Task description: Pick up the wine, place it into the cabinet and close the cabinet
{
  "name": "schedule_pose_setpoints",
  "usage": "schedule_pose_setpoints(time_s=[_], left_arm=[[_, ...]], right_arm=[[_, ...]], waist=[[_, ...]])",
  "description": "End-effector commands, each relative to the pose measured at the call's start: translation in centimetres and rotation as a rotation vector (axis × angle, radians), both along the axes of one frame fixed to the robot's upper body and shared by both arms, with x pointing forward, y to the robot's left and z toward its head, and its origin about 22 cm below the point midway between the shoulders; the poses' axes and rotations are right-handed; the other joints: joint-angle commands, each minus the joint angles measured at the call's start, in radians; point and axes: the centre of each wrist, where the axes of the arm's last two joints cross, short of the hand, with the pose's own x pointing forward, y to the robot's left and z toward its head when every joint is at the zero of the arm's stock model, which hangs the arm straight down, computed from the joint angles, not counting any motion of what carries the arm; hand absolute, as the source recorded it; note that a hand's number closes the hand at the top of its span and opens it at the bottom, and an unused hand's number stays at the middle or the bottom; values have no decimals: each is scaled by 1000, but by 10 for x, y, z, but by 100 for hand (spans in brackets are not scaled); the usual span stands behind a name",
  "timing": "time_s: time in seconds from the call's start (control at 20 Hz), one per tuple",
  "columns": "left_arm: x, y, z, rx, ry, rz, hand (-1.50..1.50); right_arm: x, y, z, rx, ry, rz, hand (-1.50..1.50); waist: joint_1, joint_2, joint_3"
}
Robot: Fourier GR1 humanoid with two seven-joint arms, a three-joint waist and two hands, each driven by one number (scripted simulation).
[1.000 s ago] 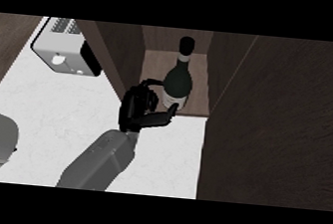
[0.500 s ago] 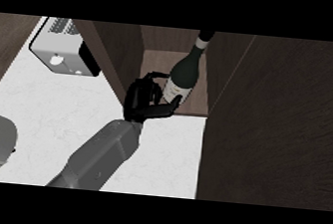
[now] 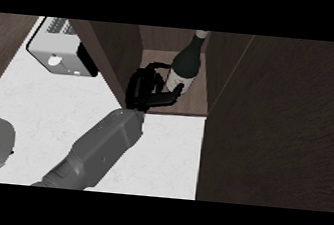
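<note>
Hand (image 3: 148, 90) curled round wine bottle (image 3: 186, 66) held tilted inside open cabinet (image 3: 176, 108); toaster (image 3: 60, 55) left.

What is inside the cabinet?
The wine is held tilted above the cabinet floor, the hand curled round its lower body. Part of the bottle's lower front is hidden by the thumb.

No readable text, pale label on the wine bottle (image 3: 184, 70) blank, toaster (image 3: 57, 49) unmarked

The cabinet (image 3: 189, 109) opening is narrow, hemmed by its left wall (image 3: 116, 55) and the door (image 3: 281, 119) at right. The wine (image 3: 186, 68) and the hand (image 3: 148, 90) fill most of it. The white desk (image 3: 52, 109) lies open below, with a toaster (image 3: 60, 55) at its far left.
</note>
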Motion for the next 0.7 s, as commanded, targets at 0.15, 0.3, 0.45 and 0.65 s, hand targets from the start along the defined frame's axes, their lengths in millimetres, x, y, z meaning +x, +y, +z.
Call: schedule_pose_setpoints(time_s=[0.15, 0.3, 0.45, 0.65], left_arm=[[20, -1, 18, -22, -1, 21, 150], [14, 0, 8, 40, 10, 35, 150], [22, 4, 12, 65, 51, 53, 150], [18, 3, 10, 35, 83, 63, 150]], right_arm=[[19, 3, 0, -17, -17, -1, -150], [1, 1, 7, -5, -4, 10, -150], [-2, 14, -11, 8, -15, 18, -150], [-2, 11, 8, -13, 1, 22, -150]], waist=[[-1, 1, 0], [-12, 1, 0], [-25, 6, 0], [-21, 3, 0]])
